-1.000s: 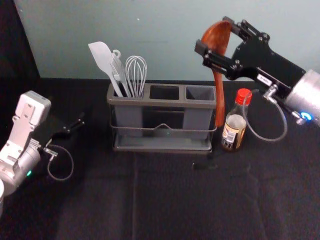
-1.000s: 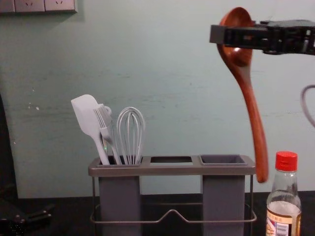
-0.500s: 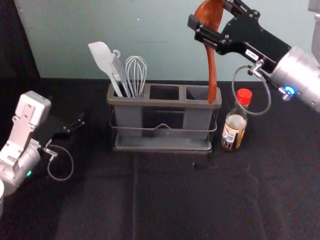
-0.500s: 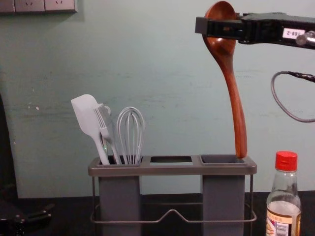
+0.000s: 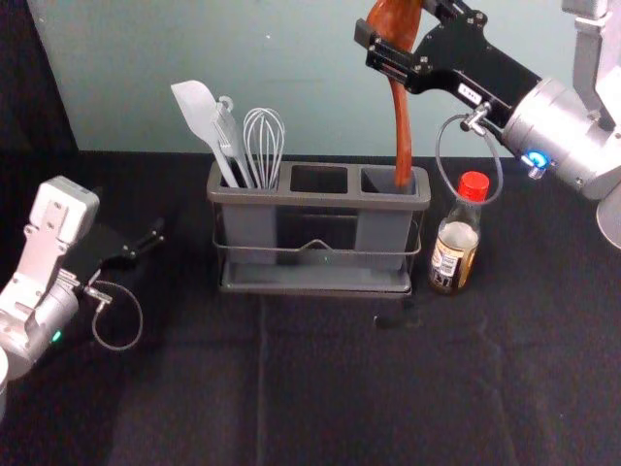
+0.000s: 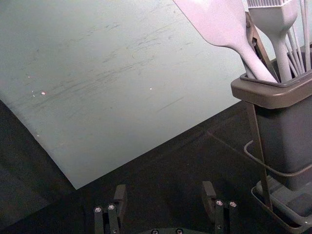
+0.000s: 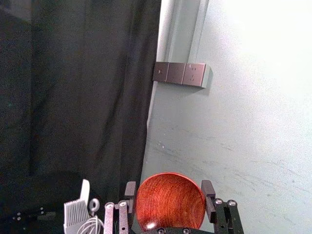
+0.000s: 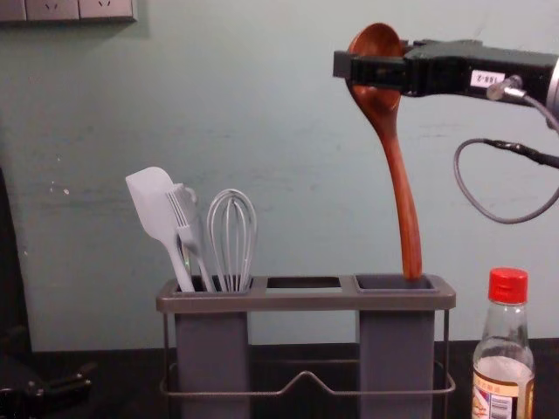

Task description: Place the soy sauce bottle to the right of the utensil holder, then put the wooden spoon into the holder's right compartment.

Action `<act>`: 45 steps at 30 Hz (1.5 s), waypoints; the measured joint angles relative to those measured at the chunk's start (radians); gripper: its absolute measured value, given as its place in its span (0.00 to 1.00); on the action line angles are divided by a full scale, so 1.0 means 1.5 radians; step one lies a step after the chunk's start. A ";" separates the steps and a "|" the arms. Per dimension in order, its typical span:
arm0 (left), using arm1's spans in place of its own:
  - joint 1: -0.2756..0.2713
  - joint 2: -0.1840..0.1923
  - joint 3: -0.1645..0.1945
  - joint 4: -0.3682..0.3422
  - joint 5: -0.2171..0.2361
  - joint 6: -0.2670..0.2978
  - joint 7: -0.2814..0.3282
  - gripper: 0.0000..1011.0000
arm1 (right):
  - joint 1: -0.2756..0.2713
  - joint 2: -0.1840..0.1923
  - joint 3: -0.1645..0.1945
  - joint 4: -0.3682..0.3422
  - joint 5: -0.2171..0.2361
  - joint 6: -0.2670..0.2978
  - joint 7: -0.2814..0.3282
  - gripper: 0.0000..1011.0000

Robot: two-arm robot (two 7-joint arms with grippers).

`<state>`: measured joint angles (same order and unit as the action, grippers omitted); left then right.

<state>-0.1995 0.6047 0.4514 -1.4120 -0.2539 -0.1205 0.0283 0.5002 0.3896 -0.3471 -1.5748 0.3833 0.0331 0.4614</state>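
Has carried the glossy red-brown wooden spoon in from beyond the right side of the grey plastic utensil holder to the mouth of its right compartment, with handle tip down and the right gripper clamping its jaws on the bowl. Calls next for straight lowering, then release; could snag going in. Leaves the red-capped clear glass soy sauce bottle unmoved, just right of the holder, as asked. Keeps the left gripper parked left of the holder, jaws apart.
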 joint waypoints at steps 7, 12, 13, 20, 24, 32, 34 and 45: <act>0.000 0.000 0.000 0.000 0.000 0.000 0.000 0.99 | 0.009 -0.001 -0.016 0.021 -0.004 -0.011 0.001 0.82; 0.000 0.000 0.000 0.000 0.000 0.000 0.000 0.99 | 0.011 -0.003 -0.025 0.038 -0.006 -0.019 0.002 0.82; 0.000 0.000 0.000 0.000 0.000 0.000 0.000 0.99 | 0.011 -0.003 -0.026 0.040 -0.006 -0.020 0.003 0.82; 0.000 0.000 0.000 0.000 0.000 0.000 0.000 0.99 | 0.003 -0.003 -0.028 0.054 -0.002 -0.029 0.009 0.82; 0.000 0.000 0.000 0.000 0.000 0.000 0.000 0.99 | -0.008 0.000 -0.029 0.066 0.004 -0.037 0.013 0.82; 0.000 0.000 0.000 0.000 0.000 0.000 0.000 0.99 | -0.033 0.008 -0.035 0.083 0.007 -0.050 0.026 0.82; 0.000 0.000 0.000 0.000 0.000 0.000 0.000 0.99 | -0.038 0.009 -0.036 0.084 0.008 -0.052 0.028 0.82; 0.000 0.000 0.000 0.000 0.000 0.000 0.000 0.99 | -0.060 0.017 -0.034 0.094 0.014 -0.059 0.035 0.82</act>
<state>-0.1995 0.6047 0.4514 -1.4120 -0.2539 -0.1205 0.0283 0.4109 0.4147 -0.3982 -1.4344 0.4041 -0.0559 0.5133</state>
